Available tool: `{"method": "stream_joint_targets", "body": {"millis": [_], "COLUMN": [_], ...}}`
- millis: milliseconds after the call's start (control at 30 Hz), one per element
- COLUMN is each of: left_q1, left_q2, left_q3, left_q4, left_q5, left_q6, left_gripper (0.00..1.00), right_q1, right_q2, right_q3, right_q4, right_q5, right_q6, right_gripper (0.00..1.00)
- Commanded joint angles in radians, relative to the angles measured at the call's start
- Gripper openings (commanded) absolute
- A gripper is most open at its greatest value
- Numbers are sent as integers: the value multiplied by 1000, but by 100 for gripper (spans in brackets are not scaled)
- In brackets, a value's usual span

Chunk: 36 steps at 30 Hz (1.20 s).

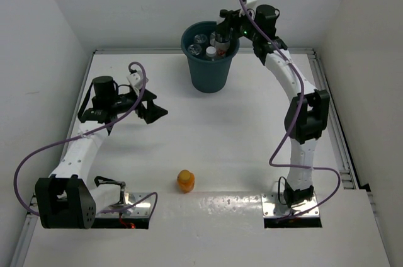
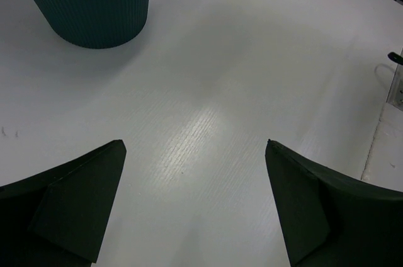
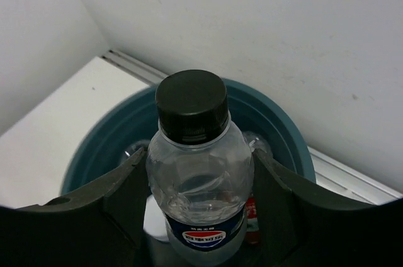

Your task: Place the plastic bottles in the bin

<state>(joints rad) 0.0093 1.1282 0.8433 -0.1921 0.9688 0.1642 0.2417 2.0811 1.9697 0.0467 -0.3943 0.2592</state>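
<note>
The dark teal bin (image 1: pixel 210 68) stands at the back middle of the table with several bottles (image 1: pixel 203 44) inside. My right gripper (image 1: pixel 225 31) hangs over its right rim, shut on a clear bottle (image 3: pixel 198 172) with a black cap and a blue label, held upright above the bin's opening (image 3: pixel 286 135). A red-labelled bottle (image 3: pixel 252 215) lies in the bin below it. A stubby orange bottle (image 1: pixel 185 181) stands alone on the table near the front middle. My left gripper (image 1: pixel 153 107) is open and empty, left of the bin (image 2: pixel 94 2), above bare table (image 2: pixel 195 144).
White walls close in the table at the back and both sides, with a rail (image 1: pixel 327 90) along the right edge. The arm base plates (image 1: pixel 293 207) sit at the front edge. A purple cable (image 1: pixel 38 153) loops off the left arm.
</note>
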Motion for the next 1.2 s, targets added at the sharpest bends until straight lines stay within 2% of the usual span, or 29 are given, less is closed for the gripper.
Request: {"method": "stream_joint_targets", "body": {"millis": [0, 133, 200, 300, 333, 433, 600, 733, 767, 833, 867, 967, 1033, 1167], "left_q1": [12, 21, 21, 21, 21, 21, 21, -57, -109, -159, -205, -261, -311, -406], "left_q2": [-15, -15, -15, -15, -15, -34, -53, -74, -83, -94, -109, -151, -174, -196], "left_q3": [4, -6, -6, 5, 16, 42, 88, 154, 163, 163, 148, 108, 62, 17], "left_q4": [40, 40, 17, -38, -90, -211, -368, -651, -796, -909, -987, -1032, -1032, -960], "left_q5": [30, 30, 30, 39, 48, 91, 120, 108, 75, 42, 18, -13, -24, -24], "left_q6": [9, 20, 47, 115, 176, 323, 487, 762, 913, 1024, 1093, 1135, 1135, 1089], "left_gripper": [100, 100, 100, 100, 100, 100, 100, 100, 100, 100, 100, 100, 100, 100], "right_q1": [11, 11, 11, 13, 11, 13, 11, 5, -4, -21, -31, -76, -99, -140], "right_q2": [-47, -7, -4, -12, -15, -23, -67, -147, -167, -251, -344, -427, -538, -714], "right_q3": [-42, -19, -22, -38, -40, -3, 77, 86, 63, 23, -12, -103, -222, -422], "right_q4": [71, 44, 45, 41, 36, -16, -44, -113, -119, -146, -165, -221, -243, -363], "right_q5": [37, 49, 57, 66, 69, 71, 63, 40, 29, 12, -3, -26, -52, -60], "right_q6": [-75, -81, -80, -67, -54, -25, 83, 117, 129, 140, 153, 175, 164, 108], "right_gripper": [0, 0, 4, 40, 63, 85, 90, 91, 91, 91, 91, 91, 91, 91]}}
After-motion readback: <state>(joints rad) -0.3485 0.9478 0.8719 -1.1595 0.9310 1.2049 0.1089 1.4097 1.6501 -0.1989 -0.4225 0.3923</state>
